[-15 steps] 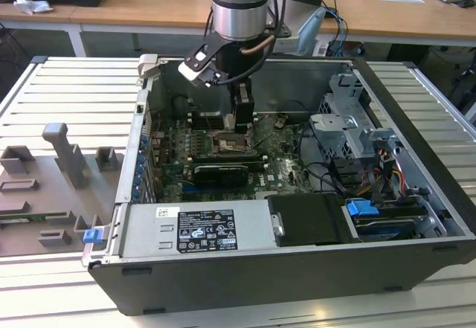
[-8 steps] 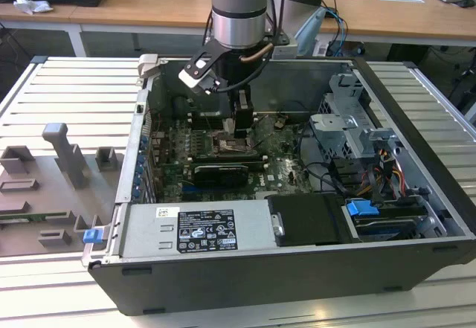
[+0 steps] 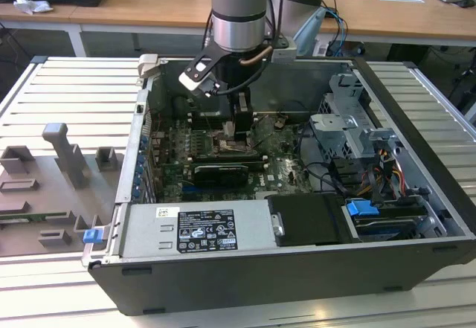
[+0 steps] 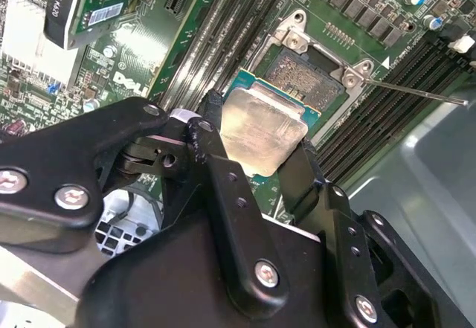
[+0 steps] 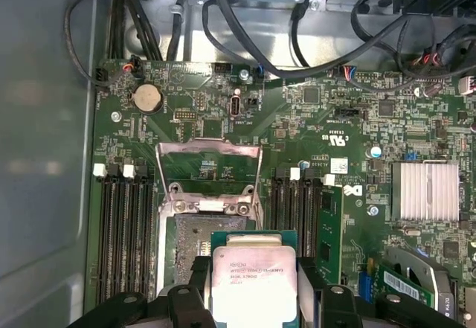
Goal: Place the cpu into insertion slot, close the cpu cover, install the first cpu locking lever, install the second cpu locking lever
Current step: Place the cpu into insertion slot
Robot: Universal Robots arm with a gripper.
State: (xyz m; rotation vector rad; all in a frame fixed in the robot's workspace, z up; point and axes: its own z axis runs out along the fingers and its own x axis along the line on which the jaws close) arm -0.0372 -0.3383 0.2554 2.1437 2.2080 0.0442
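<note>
With the cpu clamped between the pincer's two black fingers, step one is in hand: the chip is carried but not yet seated.

Exterior view, left to right:
- Grey fixture blocks sit on the slatted worktop, at 9 o'clock of the open computer case.
- The arm stands over the middle of the case, with the pincer low above the green board.
- A drive cage sits at 3 o'clock.

In both wrist views the chip hangs just over the insertion slot. It overlaps one edge, and part of the dark centre is uncovered.

The cpu cover stands flipped open beyond the slot, so the cover and both levers look undone.

Judgement: seating calls for the chip to be squared over the socket, edges parallel to the silver rim, and lowered level. A tilted or offset drop could damage the contacts.
</note>
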